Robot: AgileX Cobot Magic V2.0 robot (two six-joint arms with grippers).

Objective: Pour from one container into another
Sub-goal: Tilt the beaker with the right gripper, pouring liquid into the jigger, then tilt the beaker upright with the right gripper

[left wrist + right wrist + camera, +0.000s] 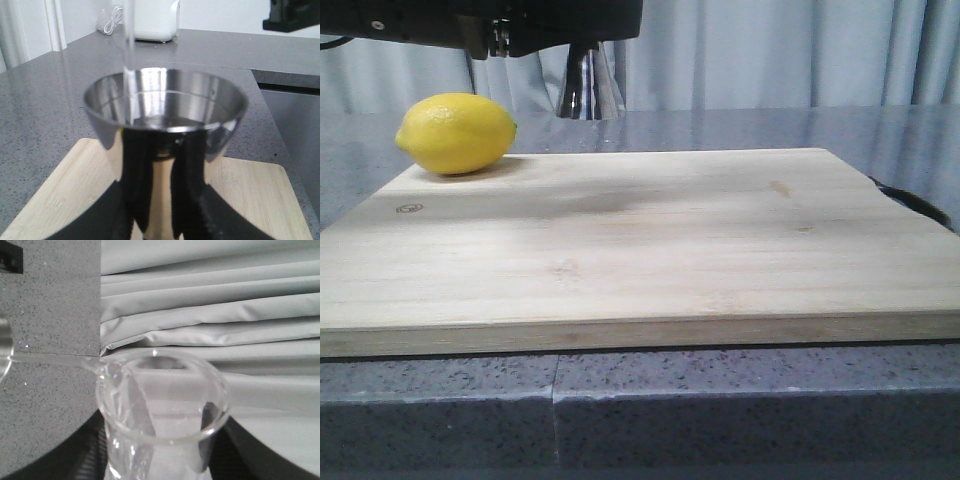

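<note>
My left gripper (160, 220) clamps the jigger (165, 120); right gripper (155, 470) grips the tipped beaker (162, 405), water streaming out.

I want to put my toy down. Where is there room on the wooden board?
Most of the pale wooden cutting board is bare: everything right of and in front of the yellow lemon at its far left corner. Above that corner, a pincer holds the shiny steel jigger, so it is crowded there.

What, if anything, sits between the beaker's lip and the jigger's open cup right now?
A thin clear stream runs from the beaker lip straight into the jigger bowl; the lemon sits on the cutting board below.
</note>
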